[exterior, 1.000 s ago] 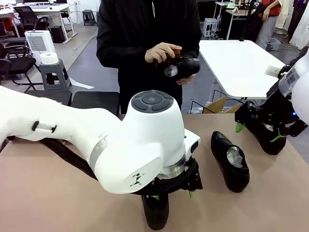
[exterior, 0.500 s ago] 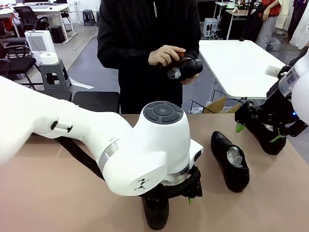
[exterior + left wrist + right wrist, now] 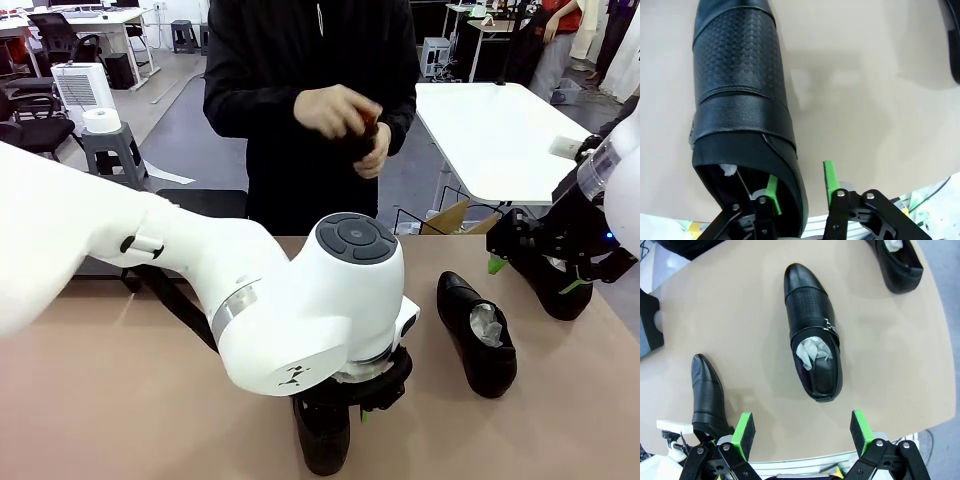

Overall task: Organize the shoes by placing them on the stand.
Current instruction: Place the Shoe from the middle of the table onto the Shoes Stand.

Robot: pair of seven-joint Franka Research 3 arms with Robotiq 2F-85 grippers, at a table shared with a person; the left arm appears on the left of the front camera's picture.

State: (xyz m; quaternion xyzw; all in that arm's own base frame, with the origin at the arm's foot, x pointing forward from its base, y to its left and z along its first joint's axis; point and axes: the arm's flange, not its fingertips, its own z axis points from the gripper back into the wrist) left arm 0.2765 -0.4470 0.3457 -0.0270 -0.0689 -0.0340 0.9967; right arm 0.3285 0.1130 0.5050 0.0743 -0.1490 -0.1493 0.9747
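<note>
Though its arm [image 3: 300,320] half hides the shoe [image 3: 322,448], left jaws loosely straddle its heel; right jaws gape.

bright, even overhead light leaves only soft, faint shadows on the tan table [image 3: 740,315] and a pale sheen on the middle shoe [image 3: 810,315]. the person's hands [image 3: 345,118] are smeared by motion blur in the front view. the right wrist view bows the table's edge, while the close shoe [image 3: 740,90] in the left wrist view is sharp enough to show its grain.
</note>
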